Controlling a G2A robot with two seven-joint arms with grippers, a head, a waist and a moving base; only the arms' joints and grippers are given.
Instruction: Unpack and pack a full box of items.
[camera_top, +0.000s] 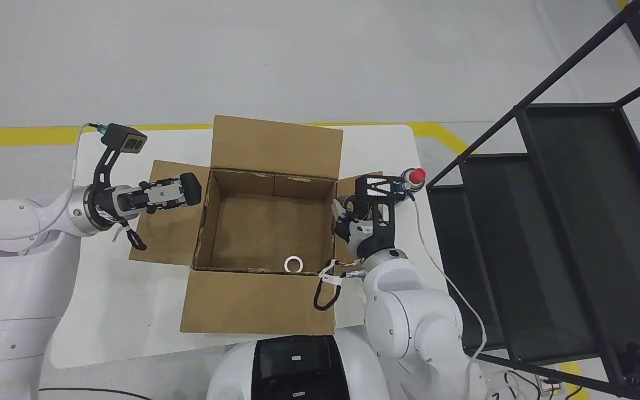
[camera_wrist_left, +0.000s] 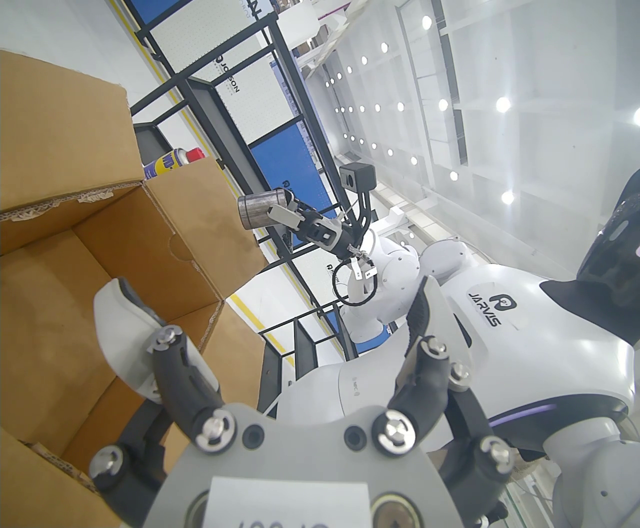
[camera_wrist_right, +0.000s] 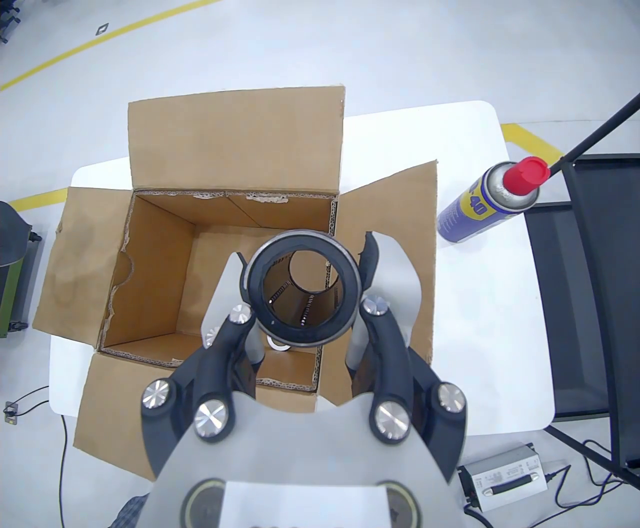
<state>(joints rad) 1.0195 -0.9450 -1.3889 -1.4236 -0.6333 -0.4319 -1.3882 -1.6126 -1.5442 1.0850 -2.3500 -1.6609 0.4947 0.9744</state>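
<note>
The right pincer (camera_wrist_right: 303, 256) is clamping a metal sleeve (camera_wrist_right: 305, 334) between both pads, gripping it by its outer wall with the open bore facing the wrist camera, and is holding it above the 3 o'clock wall of the open cardboard box (camera_top: 268, 148). The box is sitting mid-desk with all four flaps folded out. The left pincer (camera_wrist_left: 270, 300) is waiting at the box's 9 o'clock side, its jaws spread wide with nothing between them. A red-capped spray can (camera_wrist_right: 475, 202) is standing on the white desk (camera_wrist_right: 480, 320) at about 2 o'clock from the box, and a small white ring (camera_top: 295, 264) is lying on the box floor close to the 6 o'clock wall. With the can out and the box nearly bare, the robot is probably unpacking, and the sleeve is likely heading for the open desk at 3 o'clock. Doing that well is going to mean keeping the sleeve high enough to pass over the raised flap and steering wide of the can so it is not knocked over. The sleeve should go down on one flat end rather than on its side, since a smooth round part is liable to roll. The jaws should be opening only once it is resting on the desk.
</note>
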